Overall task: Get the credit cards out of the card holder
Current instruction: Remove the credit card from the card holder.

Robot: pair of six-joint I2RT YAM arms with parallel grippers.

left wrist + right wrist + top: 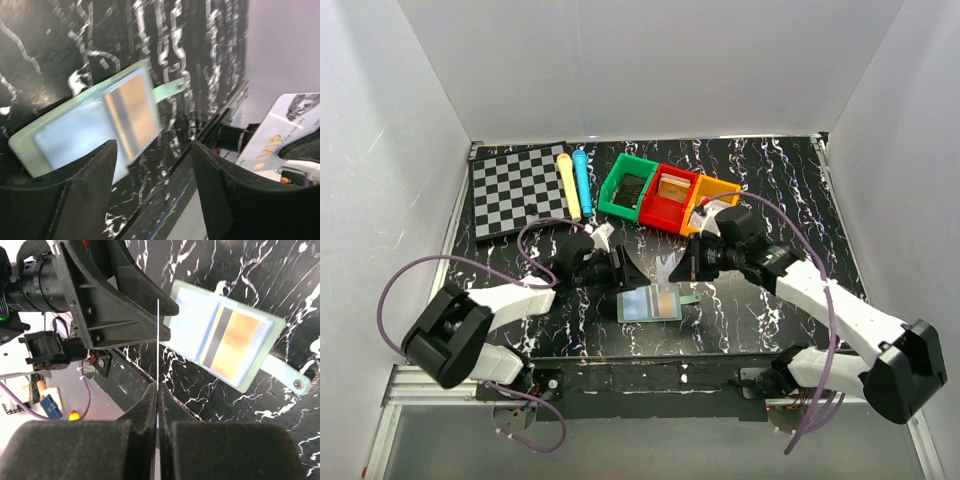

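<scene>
A grey-and-black checkered board [520, 190] is lying on the black white-veined marble table [770, 190], well out beyond the left hand [626, 270] and towards its outer side. A yellow plastic cylinder [567, 186] and a blue plastic cylinder [583, 182] are resting side by side just beside the board, ahead of that hand. The left hand is hanging low over the table with its two black fingers [90, 175] standing apart and nothing between them. The pale blue, teal-edged card holder [192, 322] is lying open and flat on the table, just below and between the two hands. The left hand is reaching over its left panel, and it is not touching the holder. A tan-orange card with a dark stripe [239, 347] is sitting in the holder's right panel, and the small teal tab [285, 376] is sticking out from that side. A green plastic bin [610, 195], a red plastic bin [660, 215] and an orange plastic bin [715, 188] are standing in a touching row well ahead of both hands. The right hand [158, 392] is hovering just beside the left hand, fingers pressed together on a thin white printed card [287, 132], which is standing on edge above the table, clear of the holder.
</scene>
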